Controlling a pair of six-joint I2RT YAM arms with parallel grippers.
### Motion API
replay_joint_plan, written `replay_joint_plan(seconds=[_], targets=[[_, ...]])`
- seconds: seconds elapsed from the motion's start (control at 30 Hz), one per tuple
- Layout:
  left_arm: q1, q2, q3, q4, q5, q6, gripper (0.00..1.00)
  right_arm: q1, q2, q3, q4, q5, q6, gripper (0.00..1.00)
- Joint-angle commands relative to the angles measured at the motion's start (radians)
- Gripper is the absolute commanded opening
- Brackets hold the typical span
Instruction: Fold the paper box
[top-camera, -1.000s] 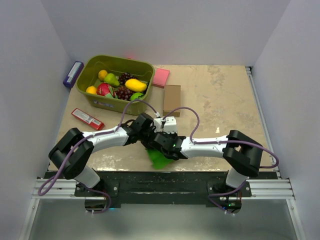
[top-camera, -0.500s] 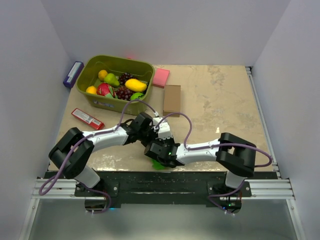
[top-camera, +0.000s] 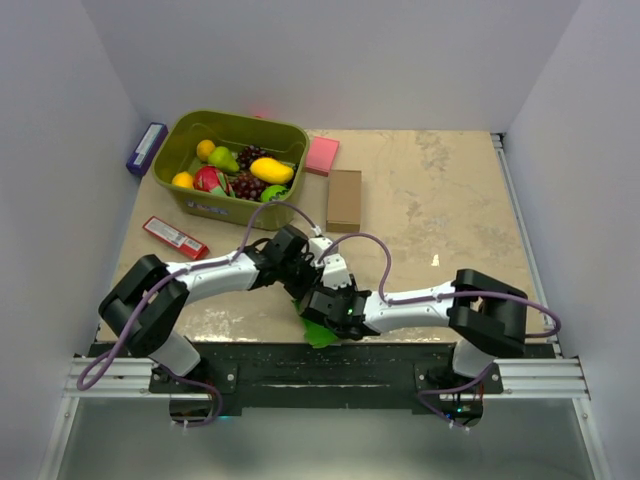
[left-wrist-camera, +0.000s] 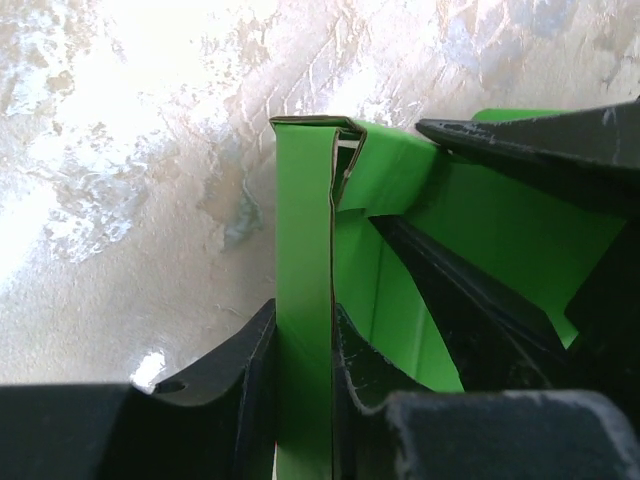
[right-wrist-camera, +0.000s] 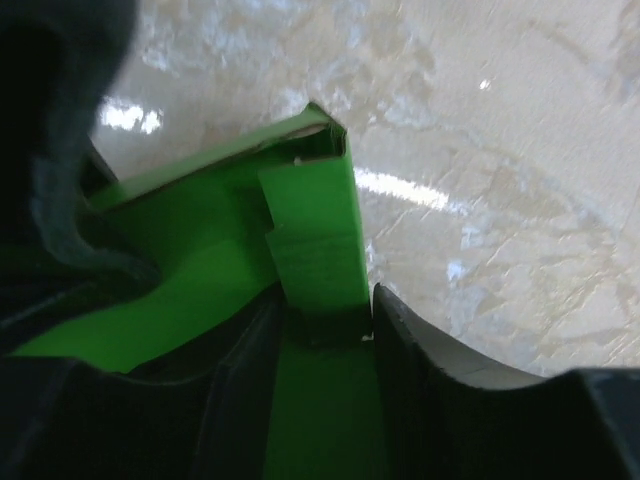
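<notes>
Down on the near middle of the table (top-camera: 450, 200), the overhead view shows both arms bent inward and meeting. The left gripper (top-camera: 297, 268) and right gripper (top-camera: 322, 300) are crowded together over the paper box (top-camera: 320, 333), of which only a green corner shows near the front edge. Farther back stand a bin (top-camera: 190, 195) of toy fruit, a pink pad (top-camera: 322, 155) and a brown box (top-camera: 344, 198), with a red packet (top-camera: 174, 237) at the left. From the left wrist, the left gripper (left-wrist-camera: 303, 345) is clamped narrow on an upright green wall of the paper box (left-wrist-camera: 305, 200), its fingers (left-wrist-camera: 255, 360) pressed against both faces. More green panels spread to the right under dark shapes. From the right wrist, the right gripper (right-wrist-camera: 322, 320) has its fingers (right-wrist-camera: 410, 350) standing apart on either side of a folded green strip of the paper box (right-wrist-camera: 200, 240), with a thin gap beside the right one. It is not gripping.
</notes>
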Motion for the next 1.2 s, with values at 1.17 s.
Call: replay_joint_plan(seconds=[1.17], targets=[[-0.034, -0.010, 0.036, 0.014, 0.041, 0.070, 0.05, -0.362, -0.410, -0.324, 0.380, -0.607, -0.223, 0.41]])
